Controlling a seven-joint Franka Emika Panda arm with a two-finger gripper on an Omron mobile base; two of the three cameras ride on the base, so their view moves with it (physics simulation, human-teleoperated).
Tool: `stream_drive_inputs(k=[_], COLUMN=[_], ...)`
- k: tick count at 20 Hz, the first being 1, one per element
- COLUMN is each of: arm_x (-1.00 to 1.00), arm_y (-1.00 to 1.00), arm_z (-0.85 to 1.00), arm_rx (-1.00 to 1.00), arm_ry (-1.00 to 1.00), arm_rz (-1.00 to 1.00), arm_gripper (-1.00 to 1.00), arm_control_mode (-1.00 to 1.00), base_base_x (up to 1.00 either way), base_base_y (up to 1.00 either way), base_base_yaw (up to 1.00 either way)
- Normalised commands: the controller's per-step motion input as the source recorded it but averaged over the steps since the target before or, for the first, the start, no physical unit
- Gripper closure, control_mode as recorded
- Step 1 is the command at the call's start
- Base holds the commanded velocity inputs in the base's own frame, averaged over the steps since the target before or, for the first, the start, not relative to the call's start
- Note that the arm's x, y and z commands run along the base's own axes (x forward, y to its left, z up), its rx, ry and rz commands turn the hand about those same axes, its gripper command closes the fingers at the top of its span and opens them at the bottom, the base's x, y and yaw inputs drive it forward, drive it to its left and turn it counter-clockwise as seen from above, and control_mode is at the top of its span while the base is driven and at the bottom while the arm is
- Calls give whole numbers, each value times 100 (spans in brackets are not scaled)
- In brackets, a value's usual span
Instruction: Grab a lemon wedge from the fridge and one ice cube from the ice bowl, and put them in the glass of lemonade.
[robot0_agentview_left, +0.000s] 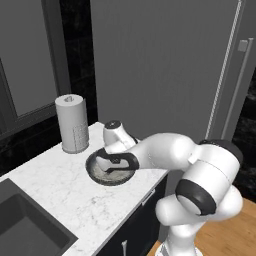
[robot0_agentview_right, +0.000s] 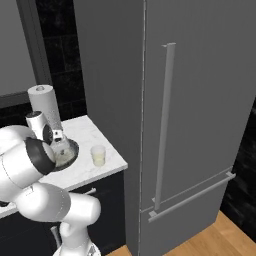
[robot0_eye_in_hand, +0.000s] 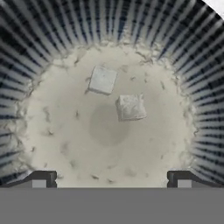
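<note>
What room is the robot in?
It looks like a kitchen. There's a tall grey fridge, a marble counter with a sink in it, and a paper-towel roll beside an ice bowl.

Hand view close over ice bowl (robot0_eye_in_hand: 26, 52) (downward)

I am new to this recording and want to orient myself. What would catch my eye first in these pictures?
First, the white arm bent low over the ice bowl on the marble counter, its open gripper above two ice cubes on the bowl's pale inside. Then the tall grey fridge, doors closed, right of the counter. The small glass of lemonade stands between bowl and fridge, and a paper-towel roll stands behind the bowl.
</note>
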Motion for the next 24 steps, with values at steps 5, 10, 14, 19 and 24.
stream_drive_inputs(k=[5, 10, 14, 19, 24], arm_x=[1, 21, 22, 22, 25], arm_y=[0, 0, 0, 0, 8], arm_z=[-15, -9, -11, -20, -19], arm_rx=[0, 0, 0, -1, -2], arm_ry=[1, 0, 0, 0, 0], arm_rz=[5, 4, 5, 4, 2], arm_gripper=[-100, -100, -100, -100, -100], arm_control_mode=[-100, -100, -100, -100, -100], base_base_x=[0, 0, 0, 0, 0], base_base_y=[0, 0, 0, 0, 0], base_base_yaw=[0, 0, 0, 0, 0])
